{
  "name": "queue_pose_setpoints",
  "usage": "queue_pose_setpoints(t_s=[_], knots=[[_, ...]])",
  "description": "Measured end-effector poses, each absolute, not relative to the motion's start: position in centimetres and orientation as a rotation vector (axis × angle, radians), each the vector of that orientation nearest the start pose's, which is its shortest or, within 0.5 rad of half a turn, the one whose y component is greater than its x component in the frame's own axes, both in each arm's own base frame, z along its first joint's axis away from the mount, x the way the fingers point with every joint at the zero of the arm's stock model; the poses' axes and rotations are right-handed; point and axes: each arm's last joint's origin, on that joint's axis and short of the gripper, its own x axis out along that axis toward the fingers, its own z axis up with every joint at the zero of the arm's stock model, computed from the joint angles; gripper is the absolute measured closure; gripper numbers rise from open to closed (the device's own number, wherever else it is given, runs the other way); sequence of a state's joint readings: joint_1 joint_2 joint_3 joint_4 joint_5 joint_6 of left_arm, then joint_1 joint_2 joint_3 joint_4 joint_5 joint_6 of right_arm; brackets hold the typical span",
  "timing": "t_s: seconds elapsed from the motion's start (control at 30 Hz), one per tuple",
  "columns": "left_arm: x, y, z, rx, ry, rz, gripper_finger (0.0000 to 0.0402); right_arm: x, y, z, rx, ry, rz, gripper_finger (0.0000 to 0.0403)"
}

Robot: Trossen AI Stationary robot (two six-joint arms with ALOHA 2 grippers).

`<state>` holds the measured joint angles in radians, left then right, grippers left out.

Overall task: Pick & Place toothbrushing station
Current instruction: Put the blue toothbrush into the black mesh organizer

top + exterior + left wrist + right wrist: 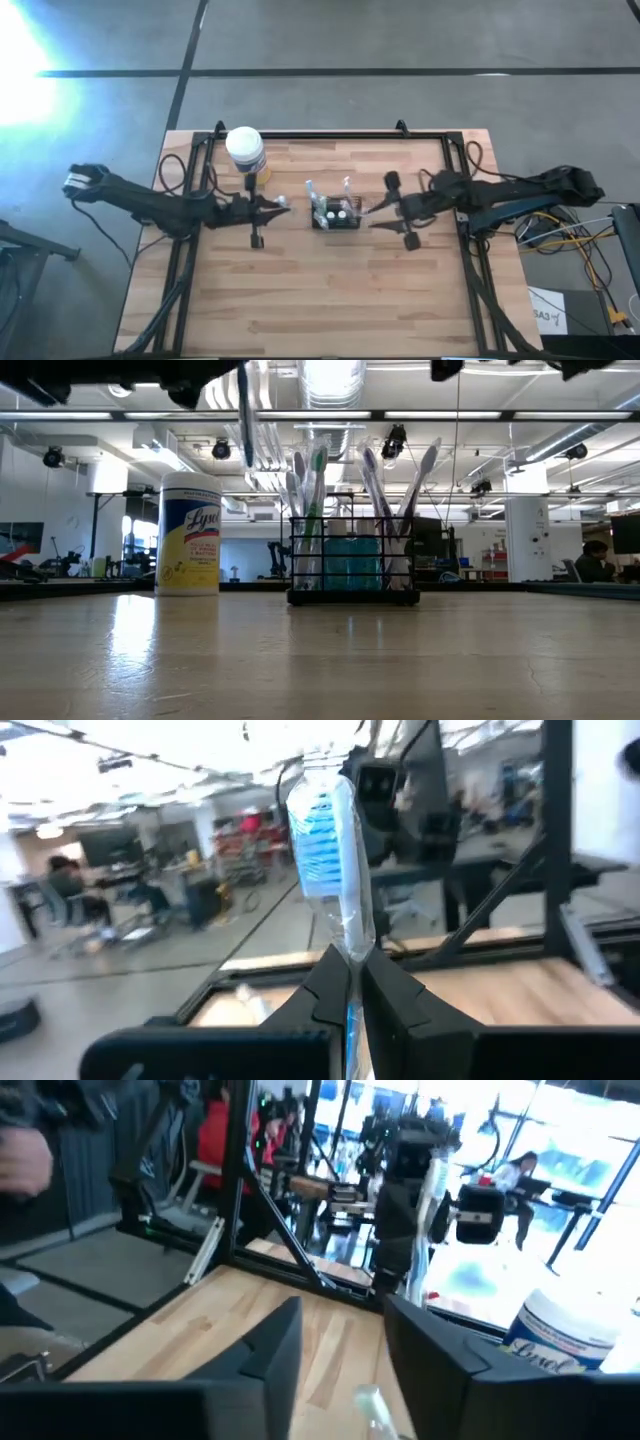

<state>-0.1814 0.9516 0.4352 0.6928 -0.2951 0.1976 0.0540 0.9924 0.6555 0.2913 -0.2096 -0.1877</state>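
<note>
Clamped in our left gripper is a translucent toothbrush with blue bristles, its long axis running up out of the closed fingers. To its right, mid-table, stands the toothbrushing station, a black wire-mesh box already bristling with brushes. We judge the left arm must carry its brush rightward over that open top. Farther right, our right gripper sits just beside the station, fingers spread and empty.

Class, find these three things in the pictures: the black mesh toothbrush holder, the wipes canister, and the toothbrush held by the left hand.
black mesh toothbrush holder (352,565): low view, front mesh wall.
wipes canister (190,535): low view, yellow label.
toothbrush (325,845): left wrist view, blue bristle head.
</note>
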Motion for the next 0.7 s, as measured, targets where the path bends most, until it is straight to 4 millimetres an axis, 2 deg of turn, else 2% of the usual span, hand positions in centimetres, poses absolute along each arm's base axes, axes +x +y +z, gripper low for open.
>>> queue_pose_setpoints(t_s=[0.13, 0.27, 0.5, 0.7], knots=[[20.7, -0.4, 24.9, 0.093, -0.156, 0.143, 0.0387, 19.9, 1.7, 27.4, -0.180, -0.048, 0.257, 0.0327], [22.0, 1.1, 24.1, 0.073, -0.174, 0.124, 0.0387, 18.4, 1.6, 25.0, -0.214, -0.062, 0.249, 0.0386], [25.2, 2.6, 23.3, 0.105, -0.134, 0.125, 0.0387, 17.0, 1.3, 23.1, -0.223, -0.100, 0.195, 0.0390], [28.1, 4.0, 23.0, 0.128, -0.109, 0.116, 0.0387, 16.5, 1.3, 21.9, -0.246, -0.076, 0.197, 0.0390]])
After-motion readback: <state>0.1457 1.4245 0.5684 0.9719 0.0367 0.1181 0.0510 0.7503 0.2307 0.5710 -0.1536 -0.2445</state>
